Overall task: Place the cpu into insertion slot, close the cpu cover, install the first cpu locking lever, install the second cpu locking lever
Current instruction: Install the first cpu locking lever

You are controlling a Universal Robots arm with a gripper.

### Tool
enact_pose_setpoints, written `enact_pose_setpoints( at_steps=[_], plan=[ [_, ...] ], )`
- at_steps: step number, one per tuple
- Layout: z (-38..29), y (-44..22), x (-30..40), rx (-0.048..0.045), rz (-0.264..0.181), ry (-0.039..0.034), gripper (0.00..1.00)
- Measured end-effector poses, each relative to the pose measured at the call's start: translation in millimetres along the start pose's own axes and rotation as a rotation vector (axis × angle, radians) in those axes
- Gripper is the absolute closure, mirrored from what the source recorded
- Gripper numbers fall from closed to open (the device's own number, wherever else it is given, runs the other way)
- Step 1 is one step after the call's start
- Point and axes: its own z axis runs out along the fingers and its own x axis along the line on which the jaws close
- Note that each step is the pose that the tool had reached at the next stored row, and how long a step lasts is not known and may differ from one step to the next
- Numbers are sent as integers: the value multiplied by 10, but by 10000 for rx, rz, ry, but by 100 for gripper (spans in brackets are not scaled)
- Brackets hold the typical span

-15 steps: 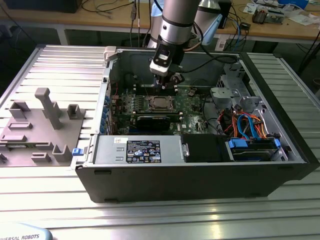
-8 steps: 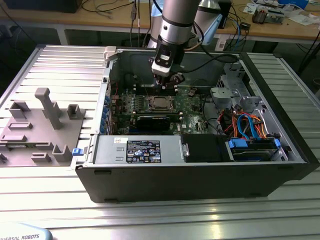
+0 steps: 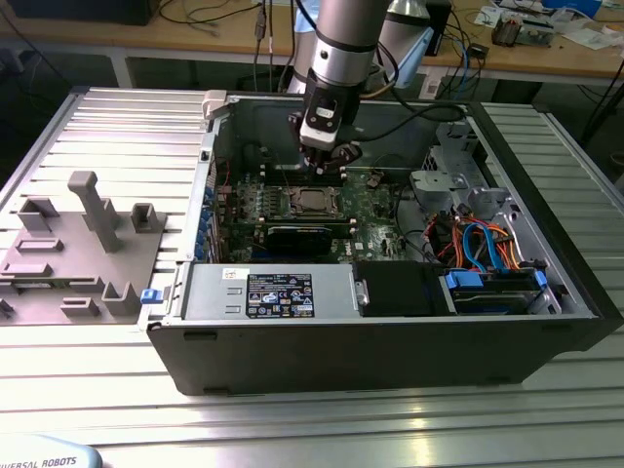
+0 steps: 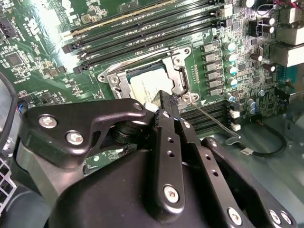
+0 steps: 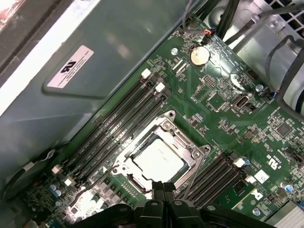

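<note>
one cpu [image 5: 159, 161] lies in the slot [image 5: 167, 122] mid-board [image 5: 223, 109], cover [image 5: 186, 153] down over it. our gripper [image 5: 164, 186] hangs at the slot's edge, pinched narrow on nothing we see. a lever [image 4: 213, 121] looks unlatched; we fear a slipping tip could gouge the board.

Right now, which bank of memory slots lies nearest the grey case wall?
The bank between the wall and the cpu cover; the other bank lies across the cover from it.
</note>
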Motion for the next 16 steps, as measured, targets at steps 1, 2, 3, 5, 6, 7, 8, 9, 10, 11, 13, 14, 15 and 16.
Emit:
enact_pose_setpoints(
  at_steps=[1,2,3,5,6,7,8,9,10,11,13,14,15,16],
  plan=[
    [0,0,0,4,-54,-4,89],
    [0,0,0,7,-111,-8,89],
    [0,0,0,13,-199,-15,89],
    [0,0,0,24,-378,-26,89],
    [0,0,0,22,-435,-25,89],
    [0,0,1,-18,-561,14,89],
    [0,0,1,-31,-628,25,89],
    [0,0,1,-28,-717,23,89],
    [0,0,0,-19,-846,15,89],
    [0,0,0,-11,-948,8,89],
    [0,0,0,-8,-987,5,89],
    [0,0,0,-8,-989,5,89],
    [0,0,0,-9,-990,5,89],
    [0,0,0,-10,-991,2,89]
  ],
)
